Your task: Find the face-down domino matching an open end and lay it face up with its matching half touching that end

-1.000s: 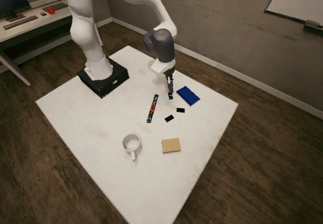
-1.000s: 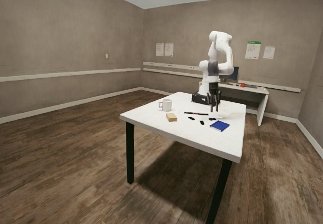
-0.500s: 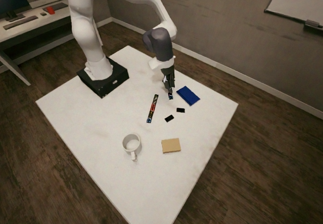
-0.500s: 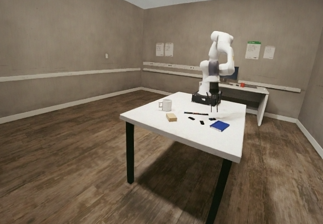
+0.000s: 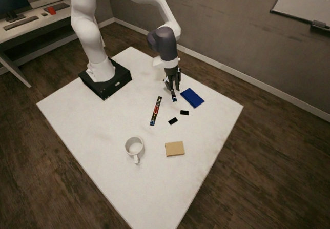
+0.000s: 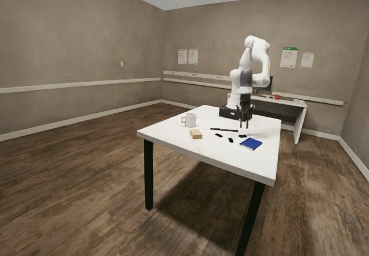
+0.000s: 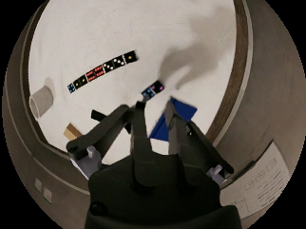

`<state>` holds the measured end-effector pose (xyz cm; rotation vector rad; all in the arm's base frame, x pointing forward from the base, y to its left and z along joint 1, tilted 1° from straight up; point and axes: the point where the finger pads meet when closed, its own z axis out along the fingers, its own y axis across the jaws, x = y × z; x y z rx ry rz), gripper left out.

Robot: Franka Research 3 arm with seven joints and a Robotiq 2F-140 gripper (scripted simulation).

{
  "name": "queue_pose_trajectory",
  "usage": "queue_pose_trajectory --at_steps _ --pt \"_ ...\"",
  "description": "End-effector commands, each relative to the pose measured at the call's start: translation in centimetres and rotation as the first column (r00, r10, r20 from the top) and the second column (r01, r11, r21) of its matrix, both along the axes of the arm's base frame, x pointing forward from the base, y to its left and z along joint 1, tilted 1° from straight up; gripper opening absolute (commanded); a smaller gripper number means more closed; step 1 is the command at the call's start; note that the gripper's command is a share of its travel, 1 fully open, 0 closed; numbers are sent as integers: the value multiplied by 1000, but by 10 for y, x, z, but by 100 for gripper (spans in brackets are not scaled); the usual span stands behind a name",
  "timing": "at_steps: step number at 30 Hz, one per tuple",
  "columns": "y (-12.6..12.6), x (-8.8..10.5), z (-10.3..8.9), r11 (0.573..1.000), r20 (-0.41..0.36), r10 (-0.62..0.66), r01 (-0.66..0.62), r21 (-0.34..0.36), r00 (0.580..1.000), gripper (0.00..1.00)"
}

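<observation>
The line of face-up dominoes (image 5: 156,110) lies in the middle of the table and also shows in the wrist view (image 7: 102,71). A single face-up domino (image 5: 173,98) with blue pips lies flat between the line and the blue book; the wrist view shows it (image 7: 152,90) just past my fingertips. My gripper (image 5: 172,93) (image 7: 156,104) hangs straight above it, fingers partly apart with nothing between them. Two black face-down dominoes (image 5: 184,112) (image 5: 172,121) lie flat nearer the front, apart from the line.
A blue book (image 5: 191,97) lies right of the gripper, close to the single domino. A white mug (image 5: 134,146) and a tan wooden block (image 5: 174,148) stand nearer the front. The robot base (image 5: 105,77) is at the back left.
</observation>
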<state>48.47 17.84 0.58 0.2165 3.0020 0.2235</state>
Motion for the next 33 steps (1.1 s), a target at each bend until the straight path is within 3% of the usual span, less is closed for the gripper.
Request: queue_pose_trajectory --at_steps 1,14,16,17,19,33 --pt "2 -1 -1 964 -68 -265 262 -43 962 34" --pt "2 -1 -16 854 -116 -519 509 -105 847 34" --pt "2 -1 -16 854 -116 -519 509 -105 847 34" --pt "2 -1 -17 823 -130 -568 556 -120 813 34" --pt "2 -1 -20 797 -140 -603 589 -131 785 34" --pt "3 -1 -39 797 -140 -603 589 -131 785 34"
